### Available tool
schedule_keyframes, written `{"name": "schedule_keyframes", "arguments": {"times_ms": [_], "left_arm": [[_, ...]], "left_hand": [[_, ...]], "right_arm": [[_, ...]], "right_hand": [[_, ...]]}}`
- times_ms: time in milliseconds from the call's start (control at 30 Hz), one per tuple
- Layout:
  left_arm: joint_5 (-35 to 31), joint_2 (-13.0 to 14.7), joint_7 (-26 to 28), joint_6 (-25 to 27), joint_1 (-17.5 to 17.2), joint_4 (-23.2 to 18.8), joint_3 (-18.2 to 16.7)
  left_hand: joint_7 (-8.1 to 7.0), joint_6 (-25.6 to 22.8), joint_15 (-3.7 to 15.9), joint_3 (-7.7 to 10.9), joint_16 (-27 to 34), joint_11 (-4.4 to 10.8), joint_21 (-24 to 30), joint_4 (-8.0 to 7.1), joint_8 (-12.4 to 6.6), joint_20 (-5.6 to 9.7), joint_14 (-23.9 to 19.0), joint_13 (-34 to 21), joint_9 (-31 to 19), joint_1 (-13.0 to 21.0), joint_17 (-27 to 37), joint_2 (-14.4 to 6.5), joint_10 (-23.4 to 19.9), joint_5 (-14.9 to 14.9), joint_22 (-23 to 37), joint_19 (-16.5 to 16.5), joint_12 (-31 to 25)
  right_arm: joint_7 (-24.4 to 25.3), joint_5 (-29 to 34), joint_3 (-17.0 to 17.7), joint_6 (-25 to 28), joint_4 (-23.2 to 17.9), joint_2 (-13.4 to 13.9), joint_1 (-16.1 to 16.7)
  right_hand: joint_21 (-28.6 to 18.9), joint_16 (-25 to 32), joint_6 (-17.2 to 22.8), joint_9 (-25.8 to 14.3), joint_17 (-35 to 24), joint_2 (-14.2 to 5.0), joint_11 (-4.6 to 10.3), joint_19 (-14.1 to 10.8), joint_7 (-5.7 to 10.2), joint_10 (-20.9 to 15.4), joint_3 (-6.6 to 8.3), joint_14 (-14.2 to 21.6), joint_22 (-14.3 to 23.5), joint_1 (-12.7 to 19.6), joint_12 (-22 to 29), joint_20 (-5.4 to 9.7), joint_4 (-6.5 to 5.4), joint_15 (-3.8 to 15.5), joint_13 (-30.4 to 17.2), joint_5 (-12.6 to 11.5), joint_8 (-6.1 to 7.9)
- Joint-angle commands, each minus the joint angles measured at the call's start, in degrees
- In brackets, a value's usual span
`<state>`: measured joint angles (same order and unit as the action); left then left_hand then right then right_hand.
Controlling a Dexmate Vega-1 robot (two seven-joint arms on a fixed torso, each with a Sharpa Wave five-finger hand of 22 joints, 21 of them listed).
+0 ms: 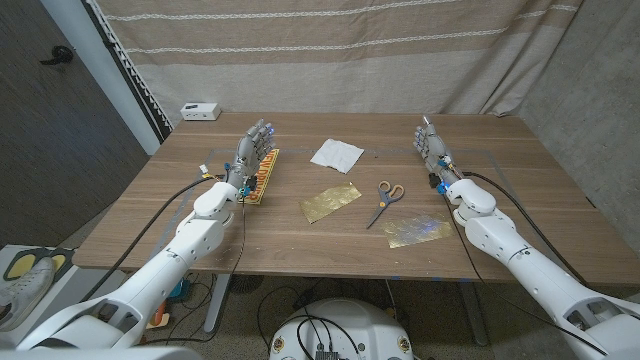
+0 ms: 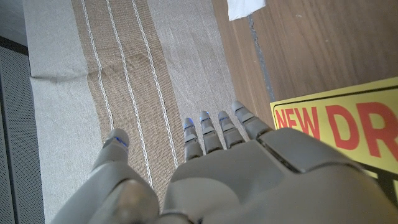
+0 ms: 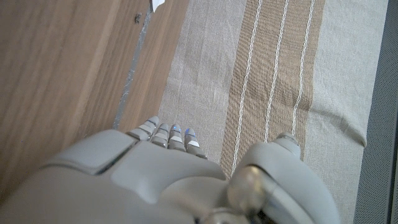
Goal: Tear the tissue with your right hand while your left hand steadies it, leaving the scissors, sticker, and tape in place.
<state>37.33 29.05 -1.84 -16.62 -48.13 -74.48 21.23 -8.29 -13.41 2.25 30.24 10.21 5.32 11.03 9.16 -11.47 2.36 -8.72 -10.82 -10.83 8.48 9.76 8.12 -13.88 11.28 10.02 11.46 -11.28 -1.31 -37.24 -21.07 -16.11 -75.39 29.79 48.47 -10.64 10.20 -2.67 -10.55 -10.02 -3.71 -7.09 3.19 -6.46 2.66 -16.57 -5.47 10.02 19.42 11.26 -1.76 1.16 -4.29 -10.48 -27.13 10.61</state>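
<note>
A white tissue (image 1: 337, 155) lies flat on the wooden table (image 1: 300, 235), far centre; one corner of the tissue (image 2: 245, 7) shows in the left wrist view. Orange-handled scissors (image 1: 383, 201) lie right of centre. A yellow sticker with red letters (image 1: 262, 177) lies under and beside my left hand (image 1: 250, 150); the sticker (image 2: 348, 127) reads "NEW DR". Two gold foil strips, one (image 1: 331, 201) at centre and one (image 1: 418, 230) at front right, lie on the table. My left hand (image 2: 211, 168) and right hand (image 1: 433, 148) stand with fingers apart, holding nothing. The right hand (image 3: 168, 174) is well right of the tissue.
A small white box (image 1: 200, 111) sits at the table's far left corner. A striped curtain (image 1: 330, 50) hangs behind the table. Cables run along both forearms.
</note>
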Motion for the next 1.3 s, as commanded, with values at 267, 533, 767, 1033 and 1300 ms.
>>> {"name": "schedule_keyframes", "arguments": {"times_ms": [267,533,767,1033,1300], "left_arm": [[0.73,-0.16,-0.82,-0.63,-0.20,0.61,-0.27],[0.78,0.09,0.02,-1.90,-1.69,0.21,-1.06],[1.16,0.08,0.10,-2.51,-2.60,0.41,-1.44],[0.95,-0.12,0.46,-2.35,-2.77,0.26,-1.18],[0.68,0.20,0.68,-2.44,-3.48,-1.21,-1.07]], "left_hand": [[0.04,-0.28,4.74,0.23,0.23,0.00,0.27,-0.07,-0.13,2.48,-0.35,-0.16,-0.21,0.06,0.20,0.76,-0.08,0.28,0.16,0.47,-0.30],[0.02,-0.13,5.45,0.06,-0.34,0.21,0.13,-0.11,-0.05,3.20,1.46,-0.16,-0.21,0.27,0.17,0.72,0.97,0.27,0.16,0.11,0.04],[0.15,0.44,5.23,-0.11,-0.54,0.41,-0.13,-0.17,0.18,3.38,3.18,-0.14,-0.21,0.54,0.13,0.61,2.72,0.24,0.17,-0.73,0.47],[0.31,0.41,5.09,-0.20,-0.54,-0.32,-0.10,-0.19,0.14,3.50,4.06,-0.14,-0.21,0.71,0.12,0.52,2.99,0.22,0.17,-0.86,0.36],[0.39,-0.21,4.98,-0.26,-0.37,-0.25,-0.05,-0.20,-0.10,3.66,4.22,-0.13,-0.21,0.88,0.11,0.46,2.98,0.21,0.17,-0.88,0.21]], "right_arm": [[-0.48,0.54,-0.20,-0.41,-0.30,0.32,0.19],[-1.80,1.83,-0.94,-2.34,-0.29,0.42,0.12],[-0.90,2.85,-1.22,-1.99,-2.16,1.19,1.04],[-0.72,5.20,-2.02,-1.61,-3.79,2.75,1.19],[-0.23,8.03,-2.85,-1.39,-4.97,4.06,0.79]], "right_hand": [[-0.25,0.33,-0.06,-0.08,-0.29,-0.11,-0.38,0.74,-2.06,-0.07,-0.22,-0.43,0.14,0.47,0.42,0.05,0.01,0.17,-0.13,-0.36,0.42],[-0.05,0.14,-0.97,-0.08,-0.27,-0.22,0.47,1.59,-1.21,0.15,0.08,-1.07,0.14,1.53,0.45,-0.01,0.57,0.83,-0.15,-0.58,0.31],[-0.35,0.30,-1.17,-0.05,-0.24,0.29,4.97,1.28,0.19,-2.14,0.41,-0.82,0.12,4.36,1.42,-0.13,2.24,3.79,-0.26,-1.01,0.71],[-0.56,0.32,-0.74,0.04,-0.21,0.52,10.55,0.73,5.57,-3.70,0.39,-0.68,0.13,6.36,1.87,0.62,3.31,8.23,-0.28,-1.31,0.85],[-0.83,0.48,-0.15,0.06,-0.16,0.56,10.23,-0.21,5.34,-4.49,0.54,-0.05,0.11,7.46,2.10,1.61,3.87,9.47,-0.27,-1.44,1.10]]}}
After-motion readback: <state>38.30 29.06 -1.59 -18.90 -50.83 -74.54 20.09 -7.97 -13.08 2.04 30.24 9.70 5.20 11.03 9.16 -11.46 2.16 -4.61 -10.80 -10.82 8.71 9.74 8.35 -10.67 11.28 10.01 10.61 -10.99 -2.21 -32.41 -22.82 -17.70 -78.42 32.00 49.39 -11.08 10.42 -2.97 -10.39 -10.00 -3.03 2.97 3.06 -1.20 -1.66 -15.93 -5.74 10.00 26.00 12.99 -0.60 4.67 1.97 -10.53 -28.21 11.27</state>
